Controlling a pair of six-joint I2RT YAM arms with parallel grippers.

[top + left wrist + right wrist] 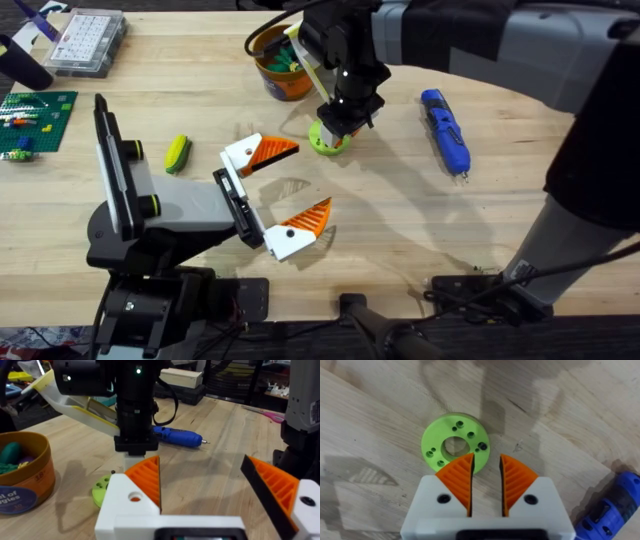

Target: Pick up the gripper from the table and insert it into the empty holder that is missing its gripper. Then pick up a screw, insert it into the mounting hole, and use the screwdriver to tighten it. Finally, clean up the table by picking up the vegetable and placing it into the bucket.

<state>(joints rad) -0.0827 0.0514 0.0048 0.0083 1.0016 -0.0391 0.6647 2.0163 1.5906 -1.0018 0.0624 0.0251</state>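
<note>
You have the blue screwdriver (445,130) lying flat at upper right of the overhead frame, metal tip toward the bottom. The yellow-green vegetable (178,153) lies at left-centre. The orange bucket (278,62) stands upright at top-centre, toys inside.

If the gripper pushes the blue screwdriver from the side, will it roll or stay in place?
The blue screwdriver lies flat on the table, and its body looks rounded like a pen, so a side push would probably roll it a little. It looks rigid, so it should not bend. Its thin metal tip seems the delicate end; pushing on the thick body is likely safer.
</note>
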